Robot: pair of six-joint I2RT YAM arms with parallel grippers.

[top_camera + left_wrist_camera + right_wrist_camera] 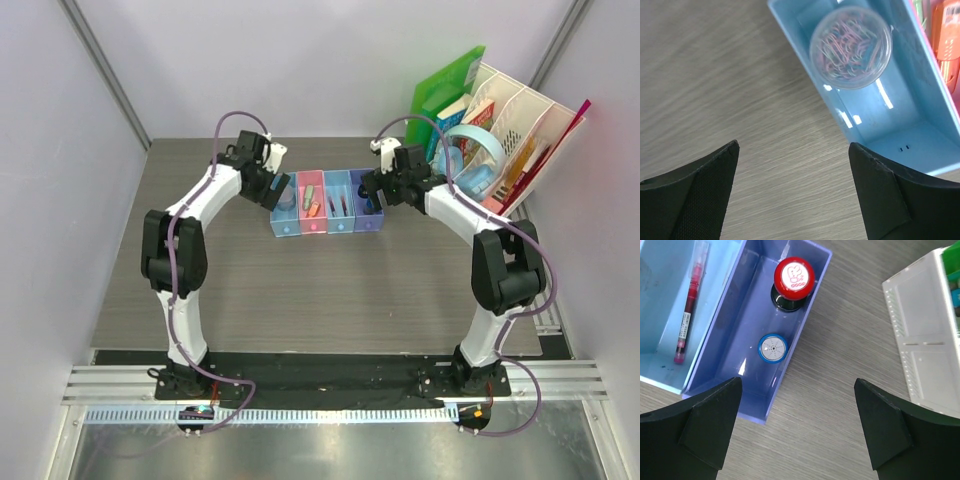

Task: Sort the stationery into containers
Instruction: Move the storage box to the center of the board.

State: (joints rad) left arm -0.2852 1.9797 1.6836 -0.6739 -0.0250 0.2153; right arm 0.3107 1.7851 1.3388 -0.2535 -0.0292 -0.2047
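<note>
Top external view: 4 containers (340, 228) stand joined in 1 row on the grey table (350, 290), between the 2 arms.
First light blue tray (920, 145): holds a round clear box (851, 47) of coloured paper clips, lying flat.
Pink tray (313, 229): holds a green piece (308, 192) and an orange piece (946, 30).
Second light blue tray (660, 375): two pens lie along its length.
Purple tray (760, 410): a red-capped stamp (794, 280) and a blue-capped stamp (772, 348) stand upright, slightly apart.
Around: white organizer (520, 125) with books, green folder (447, 85) and blue headphones (480, 150), at the right, apart from the purple tray.
In the way: from above, each gripper hides part of an end tray.
Writing: the pen label is too small to read; the white emblem on the red cap is not readable.
Left gripper (793, 146): over the table beside the first tray, fingers wide apart, nothing between.
Right gripper (797, 382): over the purple tray's right wall, fingers wide apart, empty.
Arms: elbows raised, forearms turned inward to the row.
</note>
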